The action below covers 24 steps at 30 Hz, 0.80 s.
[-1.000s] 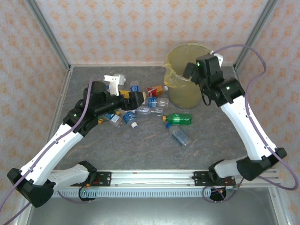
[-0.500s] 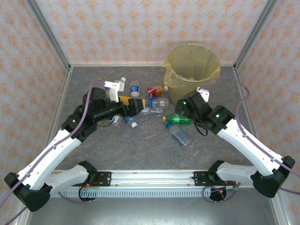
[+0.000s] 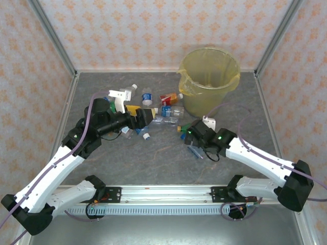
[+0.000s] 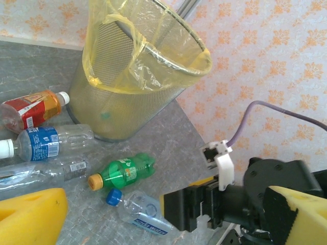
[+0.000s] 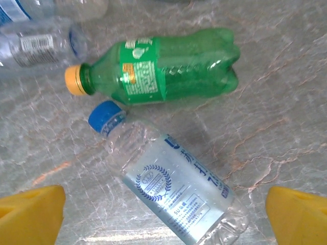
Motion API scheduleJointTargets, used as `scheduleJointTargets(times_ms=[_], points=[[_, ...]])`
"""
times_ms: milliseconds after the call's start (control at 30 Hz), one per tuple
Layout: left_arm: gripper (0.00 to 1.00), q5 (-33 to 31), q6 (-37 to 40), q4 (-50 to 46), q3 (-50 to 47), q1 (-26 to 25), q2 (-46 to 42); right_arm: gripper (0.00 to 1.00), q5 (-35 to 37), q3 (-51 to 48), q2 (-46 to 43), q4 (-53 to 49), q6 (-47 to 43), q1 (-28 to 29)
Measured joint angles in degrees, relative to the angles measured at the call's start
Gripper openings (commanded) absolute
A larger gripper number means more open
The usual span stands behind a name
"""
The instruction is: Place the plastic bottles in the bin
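From above: left arm rises from its base at the near-left corner, elbow bent, forearm angled twd the middle of the bench [image 3: 153,163]. The left tool [image 3: 147,116] sits high & roughly level, pointing right at the cluster of bottles [image 3: 171,111], spread wide w/ nothing in it. Right arm reaches from the near-right corner, stretched long & low twd centre, wrist tipped down. The right tool [image 3: 191,137] hangs over the clear bottle [image 3: 196,151], w/ the green bottle [image 3: 183,129] just behind, mostly hidden by the wrist. The bin [image 3: 232,76] stands upright at back right, near the cluster but apart from both arms. Left wrist cam: its yellow fingers [image 4: 30,214] sit in the lower corners, far apart, empty. The right arm's black wrist block shows betw them, further off. Bin has its yellow liner folded over the rim. The red-orange bottle [image 4: 30,109] lies w/ its cap just beside the bin wall, a blue-label bottle [image 4: 46,143] next to it. Green & clear bottles lie side by side in front. Right wrist cam, looking straight down: clear bottle lies diagonal, blue cap up-left, in the gap betw the spread yellow fingers [image 5: 30,214], neither touching it. Green bottle lies crosswise just beyond, orange cap near the blue one.
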Motion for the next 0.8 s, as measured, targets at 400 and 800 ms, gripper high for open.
scheduleJointTargets(times_ms=[400,800], points=[[0.99,-1.31,-1.09,0.04,-1.86,-0.52,-1.57,1.0,-3.58,-3.5,8.92,6.6,-3.08,0.7],[0.99,-2.56,-0.79,-1.2,-3.08,-0.52,-1.42,0.99,-1.86,-3.48,13.66,6.99,-5.2,0.7]])
